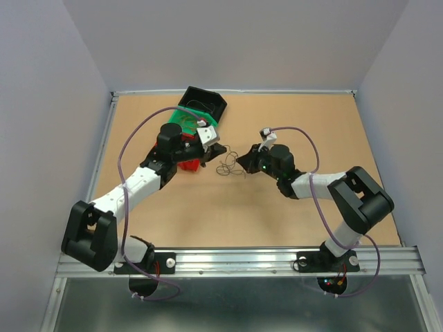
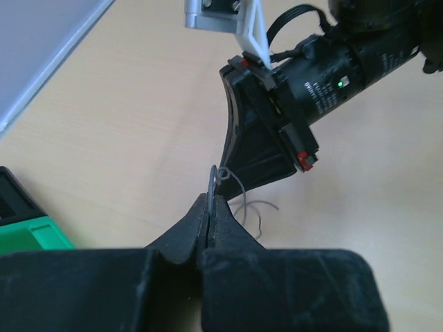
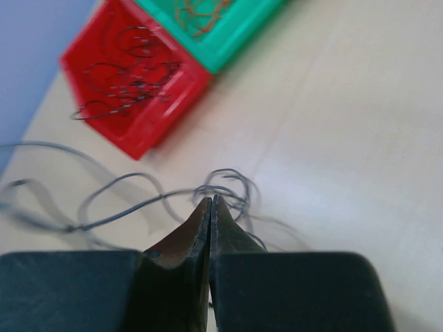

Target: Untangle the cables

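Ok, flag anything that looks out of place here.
The black bin sits skewed and seems to overlap the green bin. Loose cables sprawl on the table, outside the bins.

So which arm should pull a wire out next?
Probably the left. The left gripper pinches a grey wire, and the red bin sits right beside that arm. The right gripper is shut at the clump and may anchor it.

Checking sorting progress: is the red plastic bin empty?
No, dark thin wiry strands lie coiled inside the red plastic bin.
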`<action>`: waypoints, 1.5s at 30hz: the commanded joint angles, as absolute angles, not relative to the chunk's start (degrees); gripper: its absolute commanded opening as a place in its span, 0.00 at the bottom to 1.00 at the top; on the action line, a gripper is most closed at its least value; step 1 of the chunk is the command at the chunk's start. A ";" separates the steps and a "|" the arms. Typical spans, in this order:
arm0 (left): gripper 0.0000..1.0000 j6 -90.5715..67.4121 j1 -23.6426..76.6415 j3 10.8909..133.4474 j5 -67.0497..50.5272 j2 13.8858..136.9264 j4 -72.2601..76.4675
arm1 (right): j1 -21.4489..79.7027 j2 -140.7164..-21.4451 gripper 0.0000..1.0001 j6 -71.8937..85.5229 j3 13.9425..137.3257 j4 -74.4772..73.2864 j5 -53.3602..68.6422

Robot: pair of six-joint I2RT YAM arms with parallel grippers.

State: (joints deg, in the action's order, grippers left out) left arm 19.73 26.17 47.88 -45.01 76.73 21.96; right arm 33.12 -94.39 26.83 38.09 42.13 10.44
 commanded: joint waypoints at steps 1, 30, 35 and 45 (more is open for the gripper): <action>0.00 18.90 26.02 48.69 -46.24 69.45 23.82 | 33.49 -94.92 0.01 29.87 41.13 36.92 -4.19; 0.00 11.43 21.09 44.38 -43.14 63.10 31.64 | 39.02 -85.96 0.78 16.44 32.17 55.55 17.05; 0.00 11.25 21.01 44.74 -45.96 63.46 31.11 | 39.11 -85.96 0.78 16.26 32.08 55.63 16.00; 0.00 10.28 21.09 44.56 -52.64 61.52 31.02 | 39.64 -88.85 0.77 16.61 33.49 55.46 17.13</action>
